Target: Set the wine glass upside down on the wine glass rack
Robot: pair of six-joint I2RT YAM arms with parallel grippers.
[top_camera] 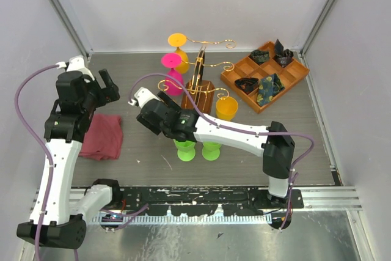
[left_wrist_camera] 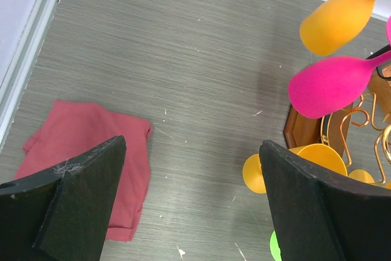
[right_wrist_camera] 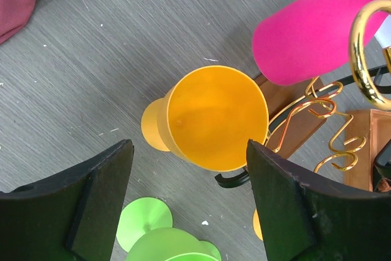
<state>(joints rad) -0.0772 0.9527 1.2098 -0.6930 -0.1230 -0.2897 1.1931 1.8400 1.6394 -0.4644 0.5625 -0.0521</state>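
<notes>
The wine glass rack (top_camera: 201, 77) is gold wire on a brown wooden base (left_wrist_camera: 302, 129) at the middle back. A pink wine glass (top_camera: 171, 68) and an orange one (top_camera: 178, 44) hang upside down on its left arms. Another orange wine glass (right_wrist_camera: 214, 117) stands upright by the base. My right gripper (right_wrist_camera: 189, 194) hovers open just above and in front of it, holding nothing; in the top view the arm hides that glass. A further orange glass (top_camera: 226, 108) stands right of the rack. My left gripper (top_camera: 107, 84) is open and empty at the left.
Two green glasses (top_camera: 185, 150) (top_camera: 211, 150) stand upright under the right forearm. A red cloth (top_camera: 101, 136) lies at the left, below the left gripper (left_wrist_camera: 192, 200). An orange compartment tray (top_camera: 244, 68) with dark items sits back right. Walls close the table on three sides.
</notes>
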